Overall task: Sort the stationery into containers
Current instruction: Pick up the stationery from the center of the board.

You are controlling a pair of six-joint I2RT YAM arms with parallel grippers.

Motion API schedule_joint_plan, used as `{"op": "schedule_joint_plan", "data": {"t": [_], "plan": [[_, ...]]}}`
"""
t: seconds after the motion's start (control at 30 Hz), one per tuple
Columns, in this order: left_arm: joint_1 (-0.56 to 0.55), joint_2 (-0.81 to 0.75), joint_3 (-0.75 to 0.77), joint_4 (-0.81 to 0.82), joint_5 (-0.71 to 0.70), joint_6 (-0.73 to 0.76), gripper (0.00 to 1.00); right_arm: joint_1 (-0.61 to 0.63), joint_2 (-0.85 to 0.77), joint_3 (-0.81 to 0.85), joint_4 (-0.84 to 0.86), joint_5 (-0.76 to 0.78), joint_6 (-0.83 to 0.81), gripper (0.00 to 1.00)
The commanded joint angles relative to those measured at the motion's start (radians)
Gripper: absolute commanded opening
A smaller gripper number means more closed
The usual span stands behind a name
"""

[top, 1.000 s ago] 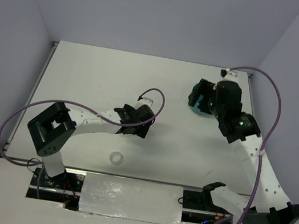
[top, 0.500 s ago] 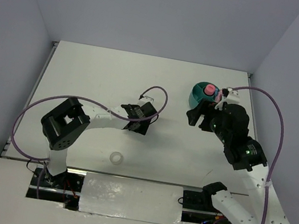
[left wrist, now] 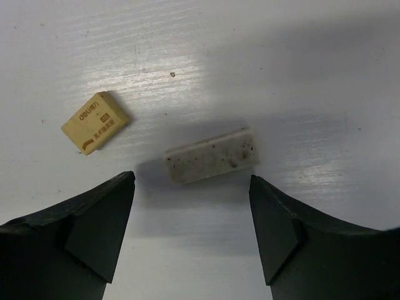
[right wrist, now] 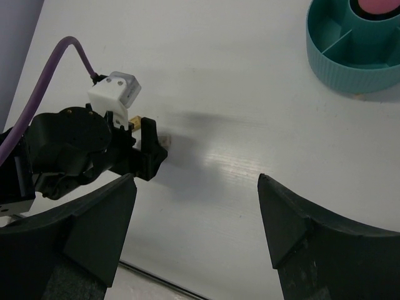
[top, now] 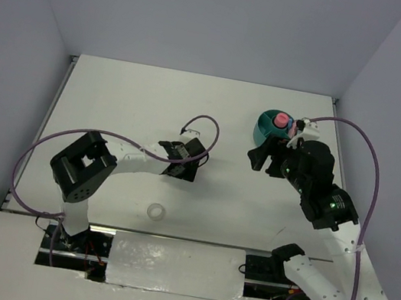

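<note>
From above, the right arm [top: 323, 201] half hides the round teal plastic organizer [top: 263, 135] near the far right corner of the bench [top: 130, 107]. Left wrist: the left claw [left wrist: 190, 180] gapes empty before a speckled white block [left wrist: 212, 155] and a tan printed block [left wrist: 95, 122]. Right wrist: the right claw [right wrist: 194, 181] gapes empty; the organizer is cropped.

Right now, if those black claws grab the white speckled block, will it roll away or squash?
The white block lies flat on a broad face, so it probably won't roll. It looks like a small eraser: likely light, slightly yielding, grippy rather than slippery. Speckled wear suggests it isn't fragile.
</note>
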Motion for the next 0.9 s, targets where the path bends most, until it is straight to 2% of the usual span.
{"op": "schedule_joint_plan", "data": {"t": [0.0, 0.27, 0.33, 0.47, 0.83, 0.87], "plan": [[-0.002, -0.003, 0.005, -0.007, -0.003, -0.02, 0.86, 0.011, 0.004, -0.006, 0.047, -0.028, -0.018, 0.85], [0.002, 0.031, 0.071, -0.044, -0.034, -0.149, 0.87, 0.016, 0.011, -0.003, 0.039, -0.037, -0.035, 0.85], [0.002, 0.035, 0.082, -0.041, -0.034, -0.18, 0.93, 0.017, 0.01, -0.003, 0.035, -0.038, -0.04, 0.85], [0.006, 0.051, 0.088, -0.03, -0.029, -0.237, 0.97, 0.017, -0.007, -0.008, 0.035, -0.054, -0.041, 0.85], [0.025, 0.103, 0.092, -0.061, -0.037, -0.3, 0.87, 0.017, -0.039, -0.008, 0.026, -0.065, -0.051, 0.85], [0.026, 0.109, 0.092, -0.06, -0.037, -0.3, 0.83, 0.017, -0.041, -0.009, 0.024, -0.065, -0.051, 0.85]]}}
